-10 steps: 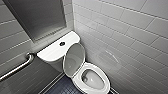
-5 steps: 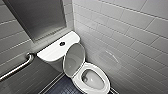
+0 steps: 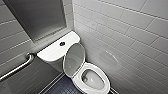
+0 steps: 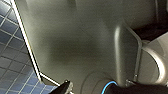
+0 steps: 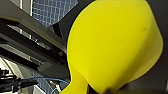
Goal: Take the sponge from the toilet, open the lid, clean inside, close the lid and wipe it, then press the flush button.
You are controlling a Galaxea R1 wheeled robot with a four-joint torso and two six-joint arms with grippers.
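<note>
The sponge [image 5: 112,47] is cut off by the edge of the right wrist view on two sides. Its pinched narrow end runs out of the picture, where the dark shape beside it is too blurred to make out, and it hides much of what lies behind it. In the head view the toilet [image 3: 106,78] is clipped along its front rim by the bottom edge, and the raised lid [image 3: 73,60] hides part of the tank behind it. The flush button [image 3: 62,43] is too small to show detail. The grab bar [image 3: 17,67] runs off the left edge. The grey panel [image 3: 37,17] above the tank is cut by the top edge and blurred.
</note>
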